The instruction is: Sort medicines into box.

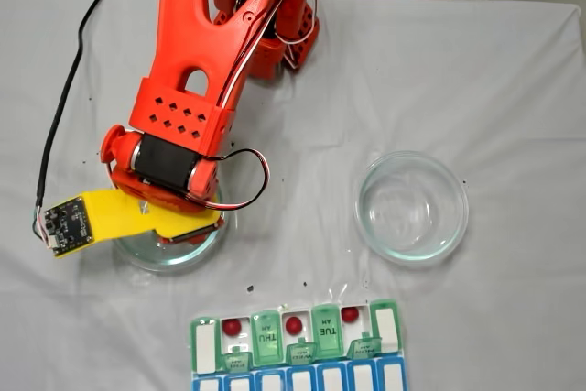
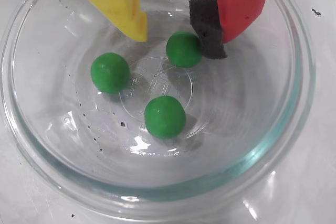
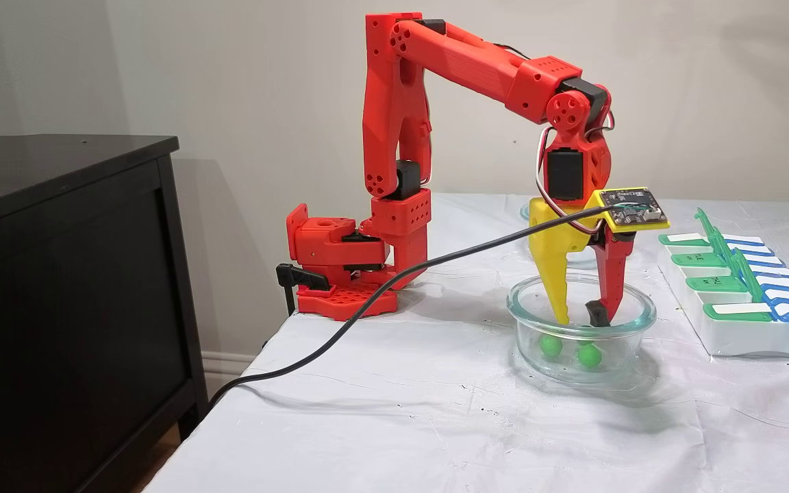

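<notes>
Claw (image 2: 181, 34) spread open over green balls (image 2: 165, 117) in dish (image 2: 294, 129), box (image 1: 298, 347) lengthwise left-right

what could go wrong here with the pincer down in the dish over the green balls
1. The pincer is open, with one green ball near the red finger's black pad. The ball is round and glossy, so it may squirt out as the fingers close.
2. The other two green balls lie close by and could get knocked around.
3. The fingers sit inside the glass dish; pushing against its wall might shift it.
</notes>
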### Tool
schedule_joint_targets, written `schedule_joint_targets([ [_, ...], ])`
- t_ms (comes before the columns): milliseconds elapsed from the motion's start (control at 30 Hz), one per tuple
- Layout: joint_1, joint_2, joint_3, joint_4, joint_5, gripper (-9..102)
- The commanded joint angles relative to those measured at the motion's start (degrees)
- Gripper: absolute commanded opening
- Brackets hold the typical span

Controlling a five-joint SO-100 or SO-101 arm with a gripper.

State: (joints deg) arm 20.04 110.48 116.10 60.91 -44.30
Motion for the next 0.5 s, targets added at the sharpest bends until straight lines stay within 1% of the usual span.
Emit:
schedule_joint_targets([
  [0, -1.5, 1.8, -0.9, -1.2, 0.4, 17],
  [467, -2.8, -0.7, 0.2, -2.5, 1.5, 17],
])
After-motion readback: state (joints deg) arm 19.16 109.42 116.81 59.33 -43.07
